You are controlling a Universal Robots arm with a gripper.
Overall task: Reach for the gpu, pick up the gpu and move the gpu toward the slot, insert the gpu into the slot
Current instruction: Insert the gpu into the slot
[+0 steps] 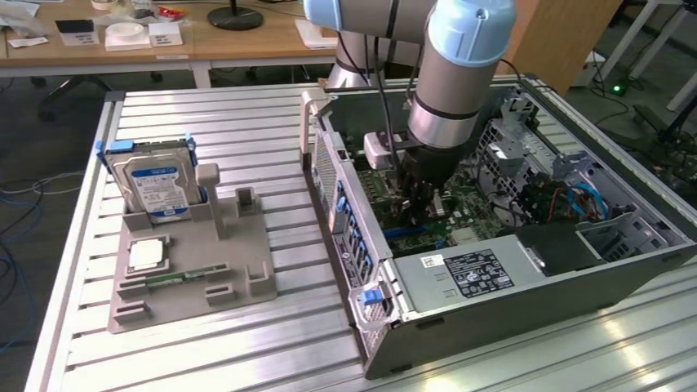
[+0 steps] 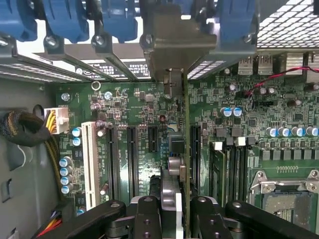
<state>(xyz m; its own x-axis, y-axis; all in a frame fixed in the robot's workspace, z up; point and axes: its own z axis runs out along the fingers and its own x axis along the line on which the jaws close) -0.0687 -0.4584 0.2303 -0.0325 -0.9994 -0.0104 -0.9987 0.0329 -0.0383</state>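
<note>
Exterior view: set high and off the arm, looking down at an angle over the slatted aluminium table (image 1: 218, 114), far enough to take in the whole open computer case (image 1: 512, 237) and the grey fixture tray (image 1: 191, 261) to the exterior view's left.

Wrist view: mounted on the wrist, facing straight down into the case, very close to the green motherboard (image 2: 124, 99).

Shared: the case interior and motherboard (image 1: 463, 220) beneath the arm.
</note>
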